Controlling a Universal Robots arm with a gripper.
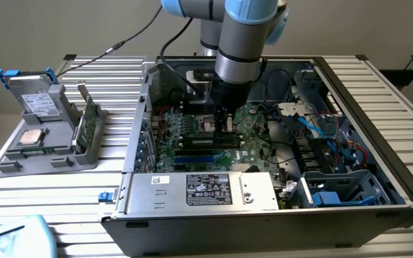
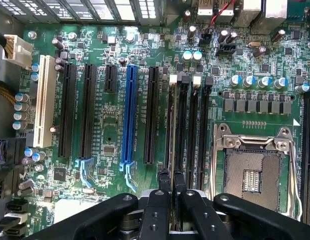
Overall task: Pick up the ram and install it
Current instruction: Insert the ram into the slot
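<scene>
My gripper (image 1: pixel 228 127) reaches down into the open computer case (image 1: pixel 397 177), over the green motherboard (image 1: pixel 192 156) beside the black memory slots (image 2: pixel 194 130). In the wrist view the two black fingers (image 2: pixel 164 181) stand almost together. Between them is the ram (image 2: pixel 171 131), seen edge-on as a thin pale line. It runs along the slot nearest the black expansion slot (image 2: pixel 150 115). My gripper (image 2: pixel 172 176) is shut on it. I cannot tell whether the stick is seated in the slot or just above it.
The empty processor socket (image 2: pixel 255 170) lies beside the memory slots. A blue slot (image 2: pixel 128 115) and a white one (image 2: pixel 43 105) lie further off. Outside the case, a grey holder (image 1: pixel 41 158) carries a silver processor (image 1: pixel 30 137), a drive (image 1: pixel 38 99) and an upright green board (image 1: pixel 84 126). The power supply (image 1: pixel 206 191) sits along the case's near edge.
</scene>
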